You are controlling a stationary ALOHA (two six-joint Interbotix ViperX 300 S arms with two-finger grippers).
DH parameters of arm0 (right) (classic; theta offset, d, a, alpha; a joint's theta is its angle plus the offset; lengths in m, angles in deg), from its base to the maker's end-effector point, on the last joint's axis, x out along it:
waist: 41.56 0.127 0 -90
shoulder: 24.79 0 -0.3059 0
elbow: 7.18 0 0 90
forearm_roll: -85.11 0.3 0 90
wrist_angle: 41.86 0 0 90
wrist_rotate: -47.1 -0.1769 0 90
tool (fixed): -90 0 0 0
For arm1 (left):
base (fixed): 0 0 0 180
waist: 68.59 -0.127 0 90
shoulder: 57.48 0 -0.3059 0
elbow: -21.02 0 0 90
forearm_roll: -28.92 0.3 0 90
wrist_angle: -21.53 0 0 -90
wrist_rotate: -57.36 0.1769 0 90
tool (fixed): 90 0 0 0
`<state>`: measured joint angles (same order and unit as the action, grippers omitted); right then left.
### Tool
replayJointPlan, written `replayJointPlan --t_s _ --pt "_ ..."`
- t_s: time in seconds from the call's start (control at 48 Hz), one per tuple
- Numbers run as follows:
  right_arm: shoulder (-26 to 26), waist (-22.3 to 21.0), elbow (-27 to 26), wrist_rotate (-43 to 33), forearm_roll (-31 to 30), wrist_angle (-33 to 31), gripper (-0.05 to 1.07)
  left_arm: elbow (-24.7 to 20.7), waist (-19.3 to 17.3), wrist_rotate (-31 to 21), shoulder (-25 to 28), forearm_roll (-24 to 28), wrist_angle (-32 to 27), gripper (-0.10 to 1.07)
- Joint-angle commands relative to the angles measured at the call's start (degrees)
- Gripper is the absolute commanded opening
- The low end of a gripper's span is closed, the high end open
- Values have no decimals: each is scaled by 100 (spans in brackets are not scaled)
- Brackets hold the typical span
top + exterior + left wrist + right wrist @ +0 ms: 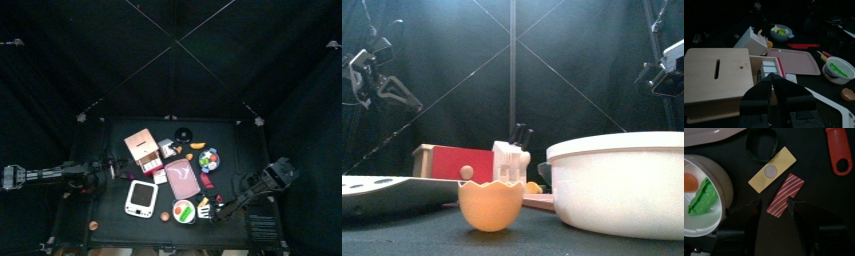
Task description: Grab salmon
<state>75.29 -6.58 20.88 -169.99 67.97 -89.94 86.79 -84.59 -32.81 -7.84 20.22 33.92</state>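
The tray [183, 178] is a flat pink slab lying in the middle of the table, between the wooden box [143, 147] and the white gadget [140, 197]. It also shows in the left wrist view [799, 61], past the box [721, 75]. My left gripper [96, 185] hovers at the table's left, apart from the tray, jaws shut and empty [773, 79]. My right gripper [214, 208] hangs open near the front right. In the right wrist view it [774, 212] is above a striped bacon strip [785, 194], holding nothing.
A white bowl [721, 188] with an egg and a green piece sits beside a yellow slice [772, 169]. A red knife [839, 150] and a second filled bowl [207, 155] lie further back. An eggshell cup [492, 205] stands at the front edge.
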Motion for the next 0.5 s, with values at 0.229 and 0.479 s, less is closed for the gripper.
replayJointPlan --t_s 0.229,0.479 --pt "70 44 -123 -9 158 -62 85 -97 0 0 18 0 26 51" --pt "158 9 -114 -35 343 -193 85 -105 9 0 18 0 26 51"
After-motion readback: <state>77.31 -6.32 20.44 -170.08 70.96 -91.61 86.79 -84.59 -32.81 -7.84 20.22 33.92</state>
